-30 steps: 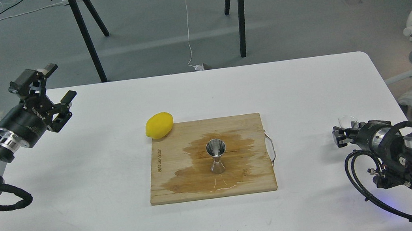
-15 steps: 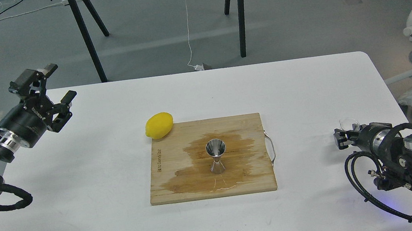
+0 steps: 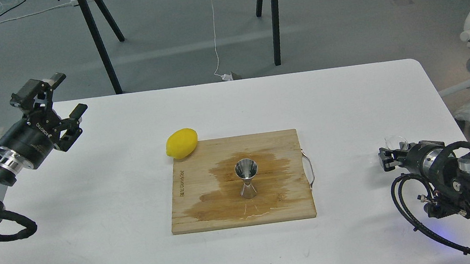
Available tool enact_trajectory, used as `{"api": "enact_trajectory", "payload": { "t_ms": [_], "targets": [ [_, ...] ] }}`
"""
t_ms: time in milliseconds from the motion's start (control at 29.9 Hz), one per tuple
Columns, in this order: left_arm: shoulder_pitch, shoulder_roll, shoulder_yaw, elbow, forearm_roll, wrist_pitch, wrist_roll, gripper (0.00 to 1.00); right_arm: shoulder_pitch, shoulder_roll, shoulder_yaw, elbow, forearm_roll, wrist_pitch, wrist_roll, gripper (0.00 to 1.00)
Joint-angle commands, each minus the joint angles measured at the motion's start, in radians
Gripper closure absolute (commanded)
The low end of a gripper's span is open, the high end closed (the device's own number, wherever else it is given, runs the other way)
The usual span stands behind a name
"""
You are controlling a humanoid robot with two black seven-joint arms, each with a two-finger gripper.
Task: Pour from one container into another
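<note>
The steel hourglass jigger (image 3: 247, 178) stands upright in the middle of the wooden cutting board (image 3: 196, 216), inside a dark wet stain. The small clear glass cup (image 3: 396, 142) is at the table's right edge, its rim showing just above my right gripper (image 3: 387, 158), which looks shut around it. The right fingers are dark and seen nearly end-on. My left gripper (image 3: 67, 96) hangs open and empty over the table's far left corner, far from the board.
A yellow lemon (image 3: 181, 143) lies against the board's back left corner. The board has a metal handle (image 3: 309, 170) on its right side. Beyond the white table (image 3: 95, 241) are black trestle legs, and a chair at far right.
My right gripper has dropped slightly and shifted a little left, and the glass cup moved with it. The left arm, jigger and lemon have not moved.
</note>
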Motion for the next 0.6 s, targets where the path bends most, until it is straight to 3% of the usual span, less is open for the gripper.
{"api": "enact_trajectory", "payload": {
  "t_ms": [0,368,468,569],
  "targets": [
    [-0.001,0.0,0.0,-0.001,-0.001,0.0,0.0,0.1,0.0,0.0,0.0,0.0,0.0,0.0,0.0,0.02],
    [0.002,0.0,0.0,0.001,-0.001,0.0,0.0,0.1,0.0,0.0,-0.002,0.0,0.0,0.0,0.001,0.08],
    [0.002,0.0,0.0,0.001,-0.001,0.0,0.0,0.1,0.0,-0.002,-0.003,0.001,-0.003,0.0,0.003,0.27],
    [0.002,-0.001,0.0,0.001,-0.001,0.0,0.0,0.1,0.0,-0.003,-0.005,0.003,-0.008,0.0,0.006,0.65]
  ]
}}
